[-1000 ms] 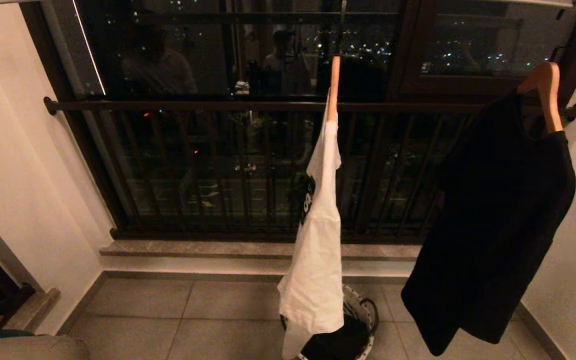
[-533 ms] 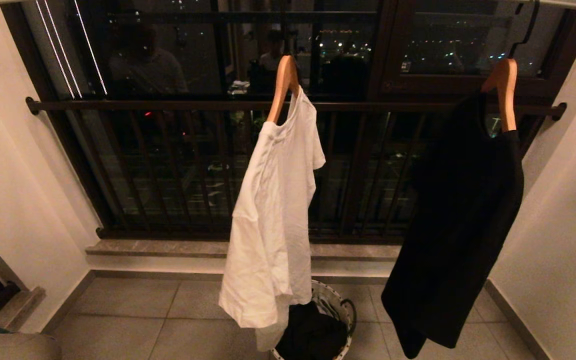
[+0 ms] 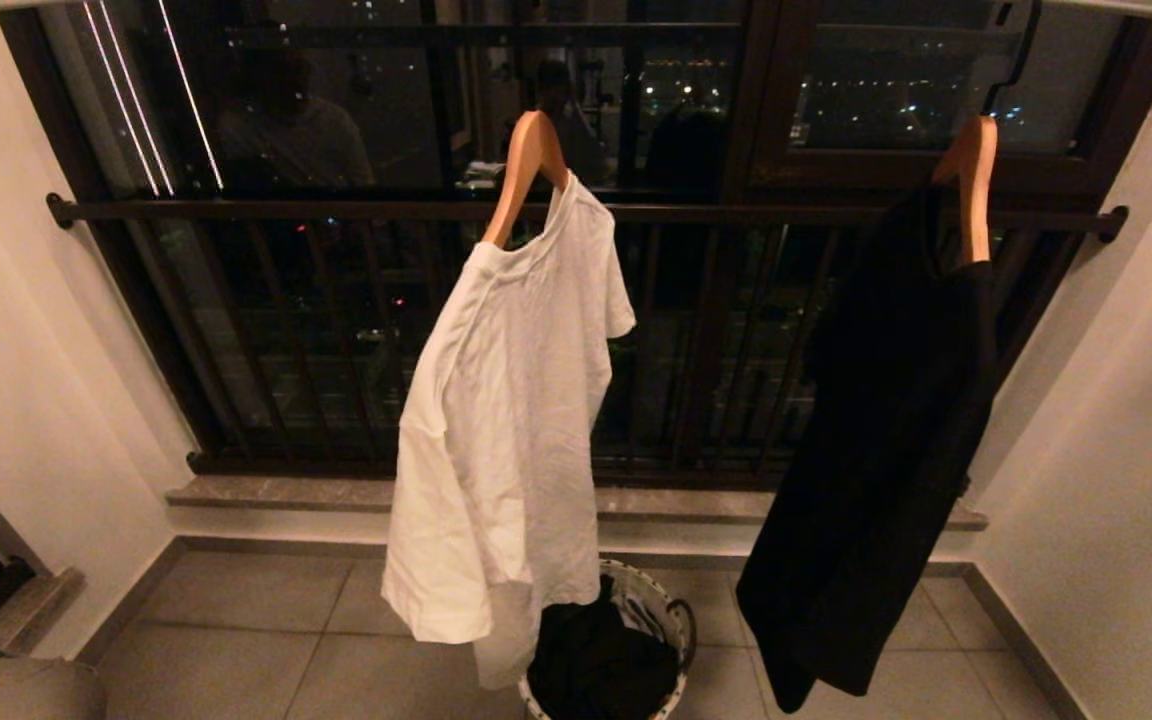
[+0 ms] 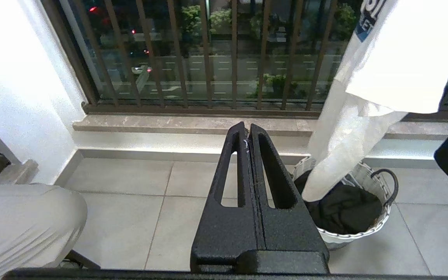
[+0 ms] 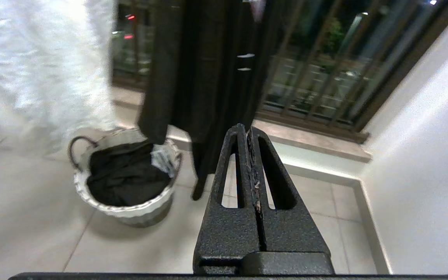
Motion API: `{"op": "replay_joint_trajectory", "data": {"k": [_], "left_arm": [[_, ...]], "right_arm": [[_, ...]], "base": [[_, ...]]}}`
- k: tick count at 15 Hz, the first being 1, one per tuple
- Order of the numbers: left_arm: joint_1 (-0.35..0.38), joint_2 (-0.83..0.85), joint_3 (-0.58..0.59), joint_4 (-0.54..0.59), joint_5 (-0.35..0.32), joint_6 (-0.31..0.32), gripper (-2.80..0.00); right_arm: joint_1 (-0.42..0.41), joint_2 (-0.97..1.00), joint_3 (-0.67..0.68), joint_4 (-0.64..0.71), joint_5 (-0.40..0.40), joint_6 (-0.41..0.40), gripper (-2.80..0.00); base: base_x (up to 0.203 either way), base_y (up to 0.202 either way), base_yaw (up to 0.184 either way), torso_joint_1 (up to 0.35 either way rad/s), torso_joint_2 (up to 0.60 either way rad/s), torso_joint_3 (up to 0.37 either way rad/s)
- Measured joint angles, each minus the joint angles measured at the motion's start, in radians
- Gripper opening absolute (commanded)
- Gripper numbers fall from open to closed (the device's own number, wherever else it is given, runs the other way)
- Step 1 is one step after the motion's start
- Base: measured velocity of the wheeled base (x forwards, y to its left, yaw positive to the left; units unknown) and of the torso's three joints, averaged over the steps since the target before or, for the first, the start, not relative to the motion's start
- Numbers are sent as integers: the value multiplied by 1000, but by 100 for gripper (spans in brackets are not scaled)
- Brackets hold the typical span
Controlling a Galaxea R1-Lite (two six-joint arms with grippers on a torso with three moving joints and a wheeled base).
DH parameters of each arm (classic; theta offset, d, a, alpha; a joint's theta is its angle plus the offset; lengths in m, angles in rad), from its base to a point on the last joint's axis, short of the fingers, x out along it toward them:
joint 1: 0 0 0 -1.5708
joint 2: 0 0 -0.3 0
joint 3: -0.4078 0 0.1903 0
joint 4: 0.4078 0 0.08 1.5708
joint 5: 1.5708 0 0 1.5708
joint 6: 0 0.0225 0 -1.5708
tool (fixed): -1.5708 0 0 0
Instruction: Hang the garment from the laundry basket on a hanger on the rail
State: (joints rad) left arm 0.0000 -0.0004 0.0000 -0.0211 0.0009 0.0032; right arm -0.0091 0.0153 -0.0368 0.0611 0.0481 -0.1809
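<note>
Both the left gripper and right gripper are pressed together and hold nothing, so one should open wide and reach slowly down toward the dark garment in the laundry basket at six o'clock.

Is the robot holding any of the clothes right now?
No. The left hand and right hand are both shut on nothing.

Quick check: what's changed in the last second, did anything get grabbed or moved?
Nothing grabbed. The white shirt has swung round on its hanger, from edge-on to showing its broad side. The whole head view has shifted too, so the camera moved. The black shirt still hangs, the basket still holds dark laundry, and both grippers stay shut and empty.
</note>
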Motion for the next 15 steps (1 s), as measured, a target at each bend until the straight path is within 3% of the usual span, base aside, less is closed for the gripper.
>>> {"op": "replay_joint_trajectory", "data": {"k": [15], "left_arm": [[0, 0, 0, 0, 0, 0, -280]], "right_arm": [[0, 0, 0, 0, 0, 0, -280]], "base": [[0, 0, 0, 0, 0, 0]]}}
